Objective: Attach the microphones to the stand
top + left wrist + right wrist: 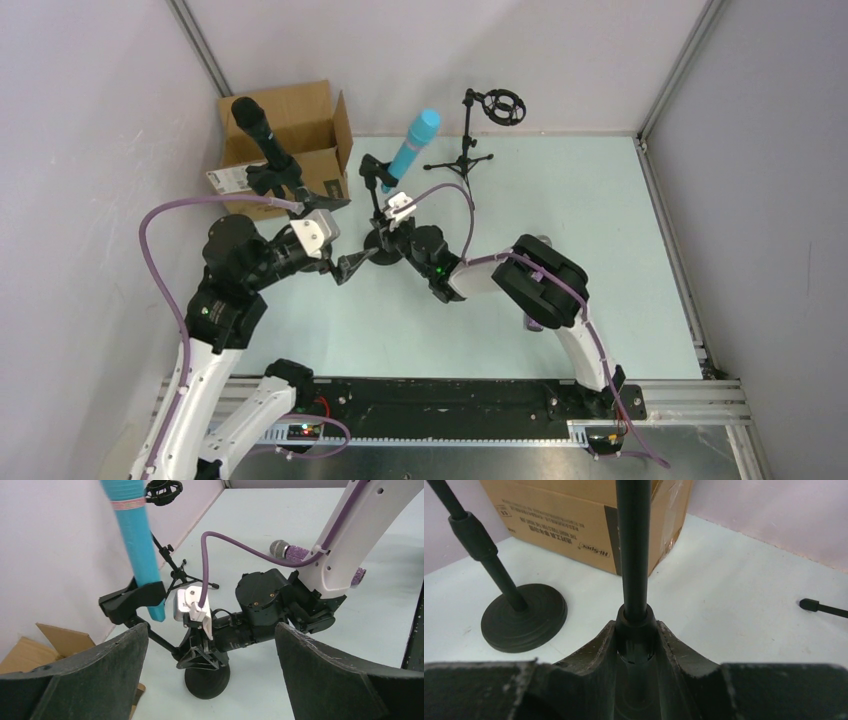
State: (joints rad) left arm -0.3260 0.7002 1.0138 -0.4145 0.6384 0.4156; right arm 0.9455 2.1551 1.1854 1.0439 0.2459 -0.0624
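The turquoise microphone [413, 148] sits tilted in the clip of a round-base stand [206, 680]; it also shows in the left wrist view [135, 540]. My right gripper [636, 635] is shut on that stand's pole [633, 555], low near the base. The all-black microphone [262, 130] sits in the clip of a second stand [524, 617] by the box. The glittery purple microphone [290, 551] lies on the table behind my right arm. My left gripper [210, 627] is open and empty, just left of the gripped stand's base [345, 268].
An open cardboard box [290, 135] stands at the back left. A tripod stand [465, 150] with an empty shock mount [505, 106] stands at the back centre. Walls close in left, back and right.
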